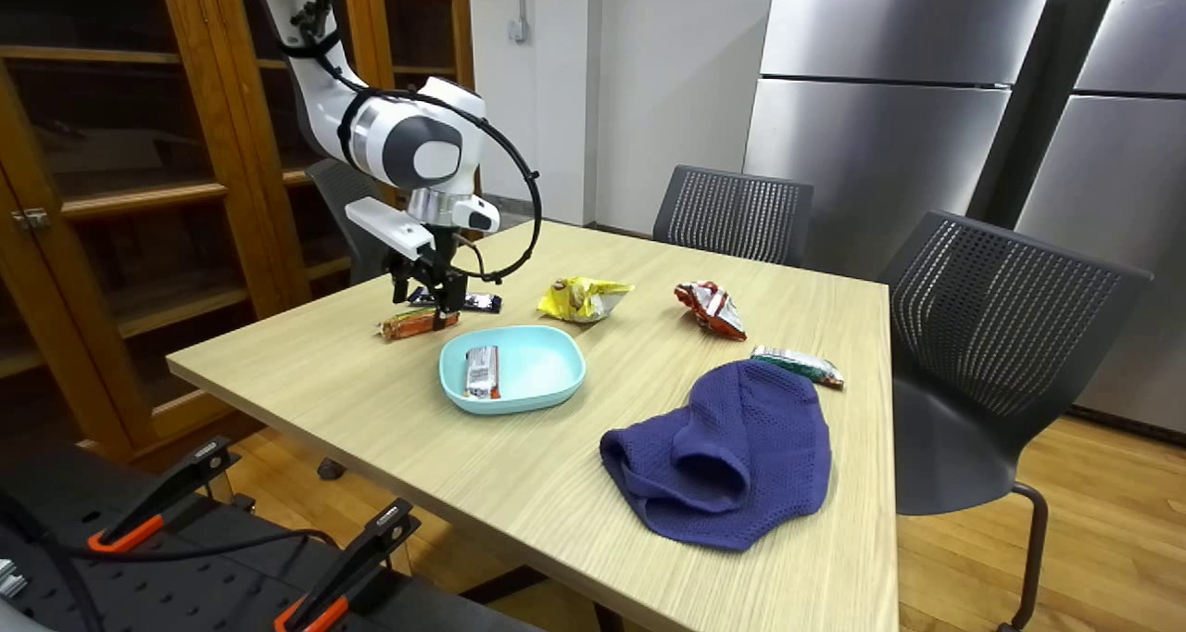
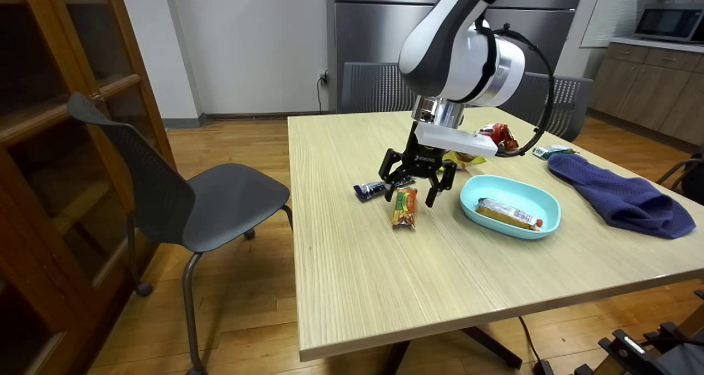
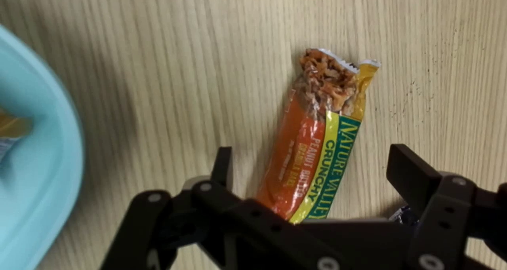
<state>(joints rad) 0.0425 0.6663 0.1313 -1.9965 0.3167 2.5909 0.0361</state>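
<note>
Gripper [image 3: 315,163] low over the table [image 2: 352,287], fingers [image 3: 223,165] spread well apart, 1 on each side of a granola bar [image 3: 311,147]. Bare tabletop shows between each finger and the wrapper in the wrist view; whether the fingertips touch the wood, cannot tell. Granola bar lies flat on the table: orange, yellow and green wrapper, "Nature Valley Crunchy" legible, lower end hidden by the gripper's linkage in that same view. Near it, a dark-wrapped bar [image 2: 369,190], partly behind the gripper in both exterior views. Next out, a light-blue dish [image 1: 542,363], near the granola bar but apart from it; 1 wrapped bar [image 1: 482,372] lies inside, off-centre. Yellow bag [image 1: 582,298], crumpled, sits on the table apart from the dish. Farther off, a red and white bag [image 1: 712,309], also crumpled, then a green and white packet [image 1: 799,365] just beside a heaped purple-blue cloth [image 1: 778,447], textured weave, a fold curled into a tube. Above the gripper, the white and grey arm [image 1: 422,145]. Around the table, dark chairs [image 1: 1010,308] with perforated backs. Beyond: wooden cabinet [image 1: 199,94] with glass panes, pale wall [image 1: 686,94], tall steel doors [image 1: 889,141]. Underfoot, wood-strip floor [image 2: 258,292].
</note>
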